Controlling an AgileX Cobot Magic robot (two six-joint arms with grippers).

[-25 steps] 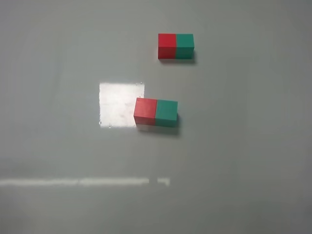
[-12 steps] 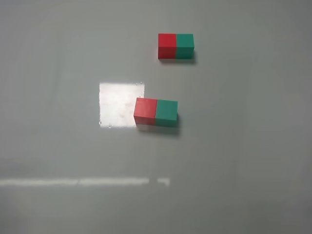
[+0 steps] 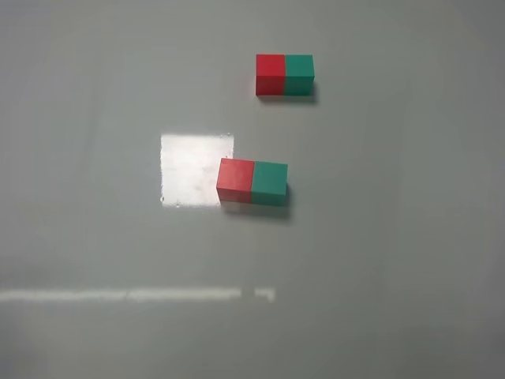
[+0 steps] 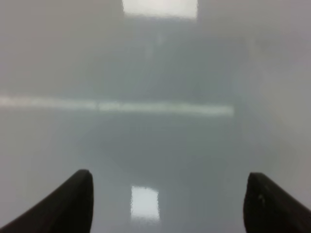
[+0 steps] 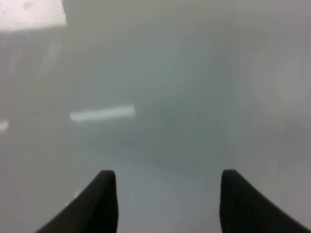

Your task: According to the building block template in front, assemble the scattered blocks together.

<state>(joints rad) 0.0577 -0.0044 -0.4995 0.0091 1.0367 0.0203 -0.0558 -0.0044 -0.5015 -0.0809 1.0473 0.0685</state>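
The building block template (image 3: 285, 74), a red and teal-green bar, lies at the far side of the grey table. Nearer the middle, the scattered blocks sit side by side and touching: the red cube (image 3: 235, 180) on the left, the teal-green cube (image 3: 270, 181) on the right. Neither arm shows in the exterior high view. In the left wrist view my left gripper (image 4: 170, 204) stands open wide over bare table. In the right wrist view my right gripper (image 5: 169, 199) has a narrower gap between its fingers, with nothing in it. No block shows in either wrist view.
A bright square glare patch (image 3: 189, 170) lies on the table (image 3: 394, 260) just left of the red cube. A thin streak of reflected light (image 3: 118, 294) runs across the near part of the table.
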